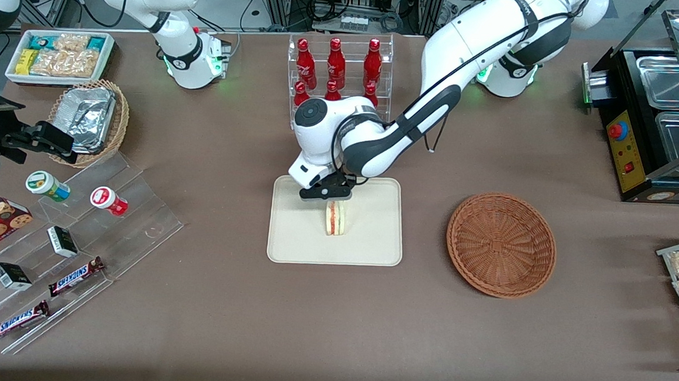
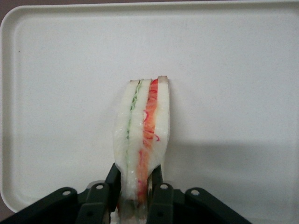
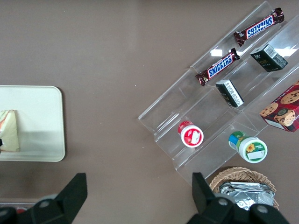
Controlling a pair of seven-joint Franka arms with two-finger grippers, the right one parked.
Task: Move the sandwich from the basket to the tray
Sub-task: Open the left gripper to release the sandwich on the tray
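The left arm is reaching across the desk [image 1: 202, 312] and holding its end effector [image 1: 334, 201] over the cream tray [image 1: 289, 246]. The end effector is pinching the sandwich [image 1: 335, 218] between its two black fingers [image 2: 113, 179], gripping one end of the clear-wrapped wedge. The sandwich is standing on edge, its red and green filling lines facing up toward the wrist camera, and it is sitting near the middle of the tray, apparently touching the tray surface or just above it; the pictures do not settle which. The reddish-brown wicker basket [image 1: 501, 244] is lying empty beside the tray, toward the working arm's end of the desk.

The task is looking almost finished, with only the release and the retreat remaining. The main risk is judged to be tipping: the wedge is balancing on a narrow edge, so it could topple flat once the fingers are letting go. The wrapping could also be clinging to a finger pad and dragging the sandwich upward or sideways as the arm is lifting away. If the sandwich is in fact hanging slightly above the tray, releasing it there could make it bounce or roll, though the low rim should be keeping it inside.
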